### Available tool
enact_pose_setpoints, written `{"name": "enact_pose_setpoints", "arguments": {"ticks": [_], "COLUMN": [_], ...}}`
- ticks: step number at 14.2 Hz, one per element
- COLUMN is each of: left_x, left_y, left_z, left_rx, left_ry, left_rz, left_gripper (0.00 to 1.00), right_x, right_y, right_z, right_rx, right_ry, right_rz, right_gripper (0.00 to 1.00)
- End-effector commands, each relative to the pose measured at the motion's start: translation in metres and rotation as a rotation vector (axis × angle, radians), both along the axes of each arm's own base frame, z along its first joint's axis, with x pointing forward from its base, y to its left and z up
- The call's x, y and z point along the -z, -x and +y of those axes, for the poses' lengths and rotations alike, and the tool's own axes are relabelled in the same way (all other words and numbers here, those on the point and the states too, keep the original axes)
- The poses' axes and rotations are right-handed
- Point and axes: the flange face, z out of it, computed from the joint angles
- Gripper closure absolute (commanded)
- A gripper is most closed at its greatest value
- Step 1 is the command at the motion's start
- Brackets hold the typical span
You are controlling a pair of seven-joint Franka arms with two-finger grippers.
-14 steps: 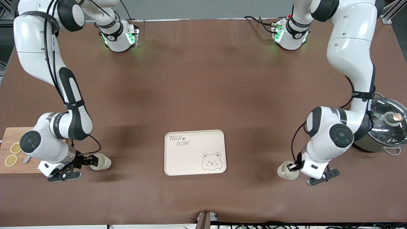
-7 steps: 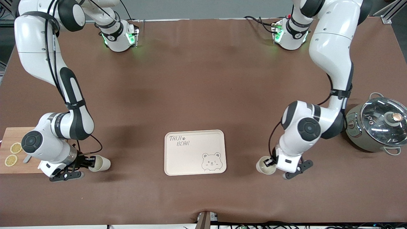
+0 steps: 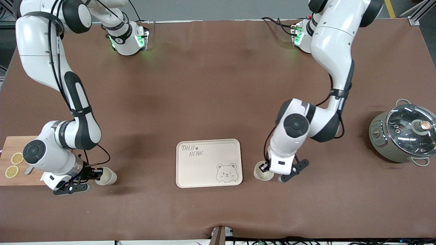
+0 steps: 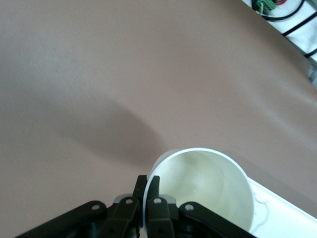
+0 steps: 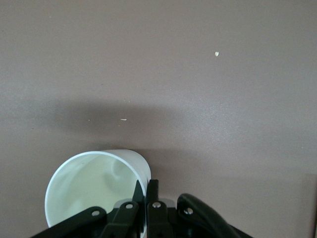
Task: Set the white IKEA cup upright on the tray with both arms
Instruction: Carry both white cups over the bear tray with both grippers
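Note:
The cream tray (image 3: 190, 170) with "TAIJI BEAR" lettering lies at the middle of the table, near the front camera. My left gripper (image 3: 263, 167) is shut on the rim of a white cup (image 3: 262, 174) and holds it beside the tray's edge toward the left arm's end. In the left wrist view the fingers (image 4: 147, 186) pinch the cup's rim (image 4: 208, 193), and the tray's corner (image 4: 282, 213) shows past the cup. My right gripper (image 3: 97, 174) is shut on the rim of a second white cup (image 3: 107, 177) low over the table near the cutting board. The right wrist view shows that cup (image 5: 94, 188).
A wooden cutting board (image 3: 13, 177) with lemon slices (image 3: 16, 158) lies at the right arm's end. A steel pot with a glass lid (image 3: 403, 133) stands at the left arm's end. Both arm bases sit along the table's edge farthest from the front camera.
My left arm has carried its cup from near the pot toward the tray, now right beside it. My right arm has barely moved, its gripper only closing on its cup.

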Motion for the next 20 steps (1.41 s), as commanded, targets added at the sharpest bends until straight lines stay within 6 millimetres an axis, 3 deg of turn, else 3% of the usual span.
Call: {"name": "enact_pose_setpoints", "arguments": {"ticks": [1, 7, 12, 14, 20], "left_x": [-0.001, 0.017, 0.035, 0.044, 0.064], "left_y": [0.014, 0.045, 0.066, 0.071, 0.073], "left_z": [-0.033, -0.086, -0.115, -0.121, -0.120], "left_rx": [-0.035, -0.048, -0.043, -0.034, -0.031], "left_ry": [-0.023, -0.016, -0.018, -0.024, -0.035], "left_rz": [-0.012, 0.002, 0.016, 0.021, 0.034], "left_gripper": [1.00, 1.00, 1.00, 1.00, 0.98], "right_x": [0.007, -0.014, -0.038, -0.044, -0.058], "right_y": [-0.002, -0.007, -0.012, -0.009, 0.003], "right_z": [-0.002, 0.008, 0.047, 0.067, 0.165], "right_rx": [0.001, 0.000, 0.135, 0.177, 0.381], "right_ry": [0.001, -0.025, -0.093, -0.104, -0.184], "right_rz": [0.004, 0.036, 0.084, 0.104, 0.138], "right_gripper": [1.00, 1.00, 1.00, 1.00, 1.00]}}
